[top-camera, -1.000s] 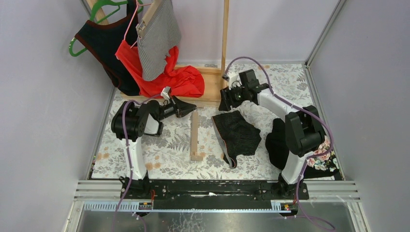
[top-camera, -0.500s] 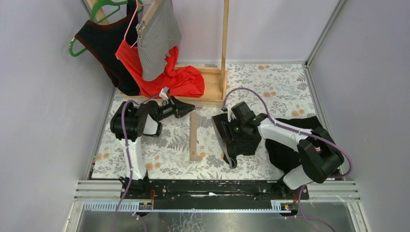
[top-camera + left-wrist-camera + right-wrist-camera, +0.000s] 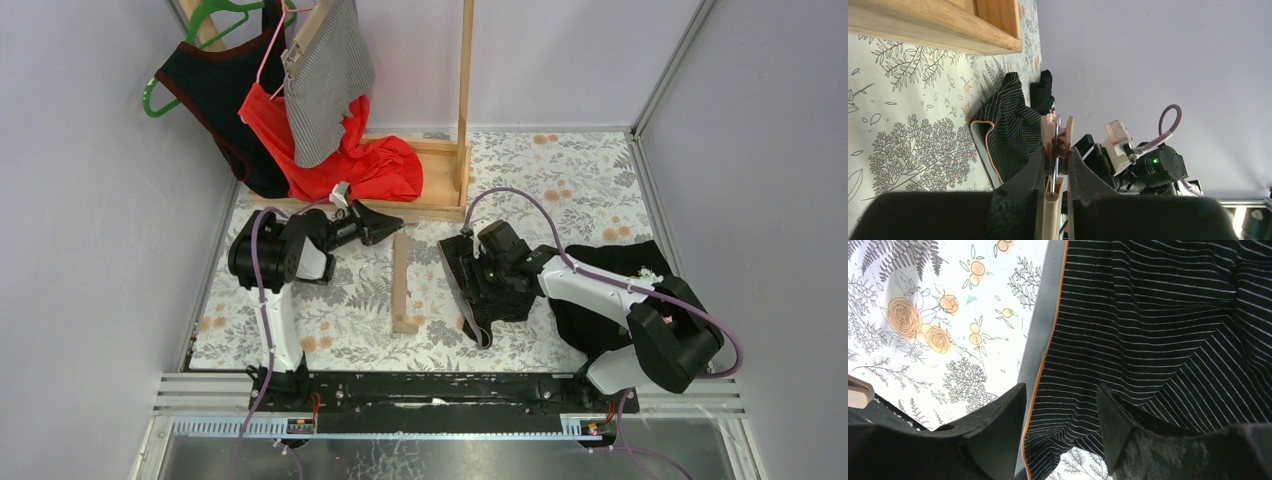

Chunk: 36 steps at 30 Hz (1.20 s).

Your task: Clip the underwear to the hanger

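So the left gripper (image 3: 383, 222) has its fingers squeezed shut on the far end of the wooden hanger (image 3: 403, 290). In the left wrist view there's nothing between them but the wood and a metal clip. From overhead, the hanger's bar runs from 12 to 6 o'clock over the flowery table (image 3: 340, 300).

The underwear (image 3: 508, 305), black with thin stripes, lies crumpled on the table at 3 o'clock from the hanger. It's close, but not touching as far as I can see. The right gripper (image 3: 478, 272) is down over its 9 o'clock side with the fingers spread apart. In the right wrist view they straddle the striped cloth right by the grey waistband (image 3: 1040, 340) with the orange edge. They're not pinched on anything, and I can't tell if the tips touch the fabric.

A pile of dark clothes (image 3: 625, 258) sits at 3 o'clock from the underwear. The wooden rack (image 3: 464, 100) with hung clothes is up at 12.
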Tool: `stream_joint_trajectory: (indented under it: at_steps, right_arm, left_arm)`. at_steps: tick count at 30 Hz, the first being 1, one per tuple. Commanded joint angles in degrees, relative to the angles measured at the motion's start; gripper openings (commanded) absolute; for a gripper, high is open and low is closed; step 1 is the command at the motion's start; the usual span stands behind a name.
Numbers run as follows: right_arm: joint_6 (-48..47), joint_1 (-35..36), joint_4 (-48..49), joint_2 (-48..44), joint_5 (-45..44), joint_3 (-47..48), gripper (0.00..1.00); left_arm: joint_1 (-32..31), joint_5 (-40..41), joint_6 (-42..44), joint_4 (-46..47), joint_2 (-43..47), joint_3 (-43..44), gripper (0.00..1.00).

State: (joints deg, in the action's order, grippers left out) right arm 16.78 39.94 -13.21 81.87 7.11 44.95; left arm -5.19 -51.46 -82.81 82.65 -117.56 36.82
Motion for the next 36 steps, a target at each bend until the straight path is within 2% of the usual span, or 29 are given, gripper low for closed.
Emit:
stream_joint_trajectory:
  at_steps: [1, 12, 15, 17, 20, 25, 30, 33, 36]
  right_arm:
    - [0.8, 2.1, -0.5, -0.1, -3.1, 1.1, 0.61]
    - [1.4, 6.3, -1.4, 3.3, -7.5, 2.3, 0.59]
    - [1.6, 7.2, -1.8, 4.0, -9.2, 2.9, 0.52]
    - [1.9, 7.9, -1.9, 4.4, -10.8, 3.1, 0.43]
    - [2.4, 9.1, -2.3, 4.7, -12.7, 3.8, 0.4]
    - [3.0, 11.2, -3.3, 4.9, -15.2, 5.5, 0.2]
    - [3.8, 13.0, -3.7, 6.3, -16.1, 6.7, 0.13]
    - [4.5, 14.1, -3.6, 7.3, -15.0, 7.4, 0.15]
    - [5.0, 14.2, -3.7, 8.6, -13.1, 7.9, 0.46]
  left_arm:
    - [0.5, -0.6, -0.3, 1.6, 1.3, -0.3, 0.0]
    - [0.9, -0.8, -0.6, 2.1, 0.7, -0.3, 0.0]
    - [1.0, -0.8, -0.8, 2.3, 0.4, -0.3, 0.0]
    - [1.0, -0.8, -0.9, 2.5, 0.2, -0.4, 0.0]
    - [1.0, -0.8, -1.2, 3.0, 0.0, -0.3, 0.0]
    - [1.1, -0.8, -1.4, 3.5, -0.6, -0.3, 0.0]
    - [1.3, -0.9, -1.8, 4.2, -0.9, -0.4, 0.0]
    - [1.5, -1.0, -1.9, 4.1, -0.8, -0.4, 0.0]
    - [1.8, -1.0, -2.0, 4.1, -0.9, -0.5, 0.0]
